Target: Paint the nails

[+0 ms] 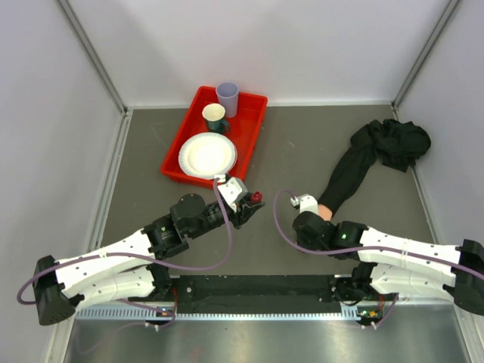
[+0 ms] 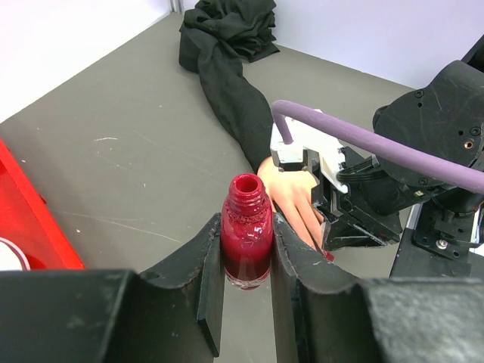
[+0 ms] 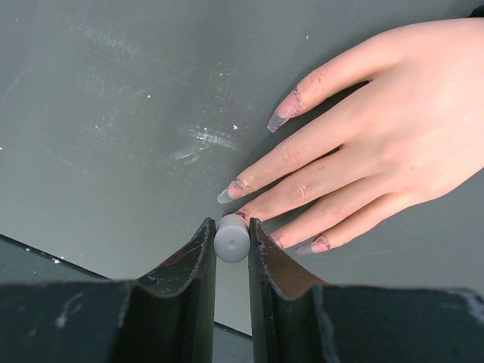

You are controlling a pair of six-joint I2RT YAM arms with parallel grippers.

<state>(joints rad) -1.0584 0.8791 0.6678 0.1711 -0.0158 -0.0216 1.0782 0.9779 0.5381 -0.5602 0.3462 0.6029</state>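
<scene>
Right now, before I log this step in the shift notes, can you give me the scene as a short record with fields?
left tool: shut on open polish bottle, upright, red polish inside
right tool: shut on white round piece, by the fingertips
mannequin hand: palm down, fingers spread
nails: long, mostly clear, reddish traces
sleeve: black, trailing to far right corner
red tray: far left, holds plate and two cups

Overhead wide — right wrist close on mannequin hand (image 3: 393,128).
</scene>
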